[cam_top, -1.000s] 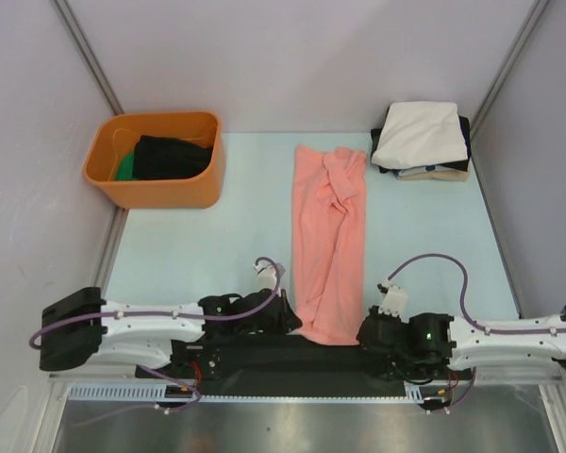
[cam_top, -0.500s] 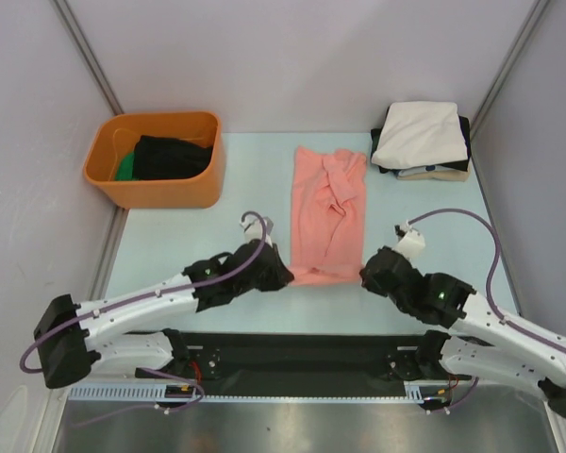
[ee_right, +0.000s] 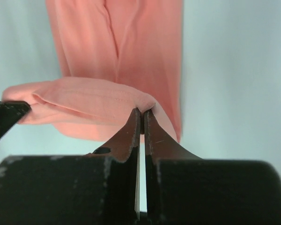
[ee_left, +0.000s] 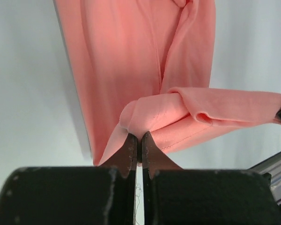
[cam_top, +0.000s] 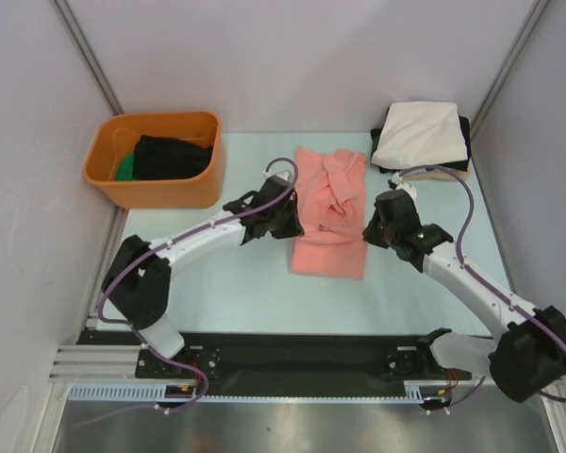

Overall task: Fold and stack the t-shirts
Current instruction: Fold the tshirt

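Top external view: at the far left of the bench an orange tub holds dark cloth, and just right of it the left gripper is clenched on 1 corner of the salmon-pink t-shirt. The shirt lies mid-bench with its near hem lifted over its middle. The right gripper is clamped on the hem's other corner, and the folded t-shirts, cream-white on top, sit stacked at the far right.
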### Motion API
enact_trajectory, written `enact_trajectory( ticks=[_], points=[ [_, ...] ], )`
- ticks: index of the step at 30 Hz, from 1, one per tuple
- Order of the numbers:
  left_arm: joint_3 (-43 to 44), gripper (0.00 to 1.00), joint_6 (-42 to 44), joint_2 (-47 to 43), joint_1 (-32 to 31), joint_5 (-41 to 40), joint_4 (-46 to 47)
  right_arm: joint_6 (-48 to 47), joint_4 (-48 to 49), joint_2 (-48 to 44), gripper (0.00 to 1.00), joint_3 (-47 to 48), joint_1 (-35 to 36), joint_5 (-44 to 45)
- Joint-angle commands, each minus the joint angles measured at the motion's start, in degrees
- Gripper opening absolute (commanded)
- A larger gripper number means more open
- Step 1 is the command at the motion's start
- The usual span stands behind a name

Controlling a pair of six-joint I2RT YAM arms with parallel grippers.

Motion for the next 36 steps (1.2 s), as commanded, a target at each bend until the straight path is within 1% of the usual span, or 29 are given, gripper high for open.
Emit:
enact_trajectory(
  ticks=[1, 6, 10, 16, 19, 21, 22, 23, 24, 25, 26, 27, 28, 29, 30, 31, 32, 33, 34, 35, 36],
  points=[
    [6.03, 0.00, 3.61, 1.49, 1.96, 1.63, -3.00, -5.53, 5.12, 3.95, 0.00, 4.95, -2.69, -4.06],
    [9.90, 0.00, 5.10, 5.88, 5.56, 3.39, -3.88, -6.94, 6.35, 10.36, 0.00, 8.90, -4.10, -5.22],
    [14.20, 0.00, 7.12, 10.28, 6.45, 3.39, -6.07, -7.47, 7.84, 14.14, 0.00, 10.66, -4.72, -5.39],
    [19.04, 0.00, 7.48, 17.40, 8.11, 5.50, -6.34, -7.55, 9.60, 21.00, 0.00, 12.95, -6.13, -6.18],
    [22.29, 0.00, 7.83, 21.25, 9.34, 6.90, -6.69, -7.38, 9.95, 23.82, 0.00, 14.35, -6.92, -5.83],
    [26.77, 0.01, 8.26, 24.07, 10.48, 7.87, -8.70, -7.47, 10.30, 27.15, 0.00, 16.28, -7.44, -5.48],
    [28.78, 0.06, 8.27, 27.13, 11.01, 8.40, -9.93, -7.55, 10.04, 28.56, 0.00, 17.51, -8.23, -6.00],
    [32.72, 0.13, 8.18, 28.47, 11.54, 8.92, -11.68, -7.29, 9.52, 31.97, 0.01, 20.31, -8.84, -6.10],
    [35.02, 0.26, 7.74, 29.96, 12.85, 9.71, -12.57, -7.38, 8.99, 33.65, 0.09, 22.25, -9.46, -6.44],
    [37.74, 0.48, 7.65, 31.89, 13.65, 10.76, -13.54, -7.47, 7.86, 35.32, 0.26, 24.18, -10.77, -7.23],
    [44.38, 0.51, 7.48, 35.56, 14.52, 13.04, -16.50, -7.38, 6.97, 37.26, 0.60, 26.38, -11.48, -7.15],
    [48.19, 0.63, 6.78, 37.60, 16.27, 13.15, -18.88, -7.73, 5.40, 40.15, 0.70, 31.45, -12.18, -7.50],
    [51.71, 0.78, 6.51, 39.10, 16.99, 13.32, -21.08, -8.25, 4.34, 41.48, 0.76, 33.76, -13.23, -7.68],
    [57.40, 0.86, 6.33, 41.11, 17.60, 14.72, -24.32, -8.95, 2.50, 42.54, 0.80, 36.65, -13.59, -7.50],
    [59.54, 0.97, 6.85, 41.22, 18.22, 15.08, -25.83, -9.48, 0.57, 42.64, 0.80, 39.81, -13.77, -6.98],
    [60.96, 1.00, 7.47, 40.79, 18.22, 14.65, -27.33, -9.92, -0.93, 41.42, 0.80, 39.67, -13.69, -6.80],
    [59.32, 1.00, 8.00, 39.48, 18.05, 14.21, -28.30, -10.01, -0.60, 39.75, 0.81, 38.37, -13.51, -6.71],
    [56.34, 1.00, 9.22, 34.94, 17.35, 11.94, -27.35, -9.67, 0.71, 34.78, 0.81, 33.48, -13.42, -6.97],
    [52.22, 1.00, 9.23, 31.41, 17.08, 11.22, -25.69, -9.14, 1.77, 32.29, 0.81, 30.56, -13.42, -7.32],
    [42.26, 1.00, 9.41, 28.16, 16.91, 10.95, -20.80, -8.35, 3.00, 29.22, 0.81, 27.40, -13.42, -8.02],
    [36.94, 1.00, 8.97, 21.25, 16.73, 10.95, -17.97, -7.82, 5.10, 24.23, 0.81, 20.23, -13.33, -10.03]
  ],
)
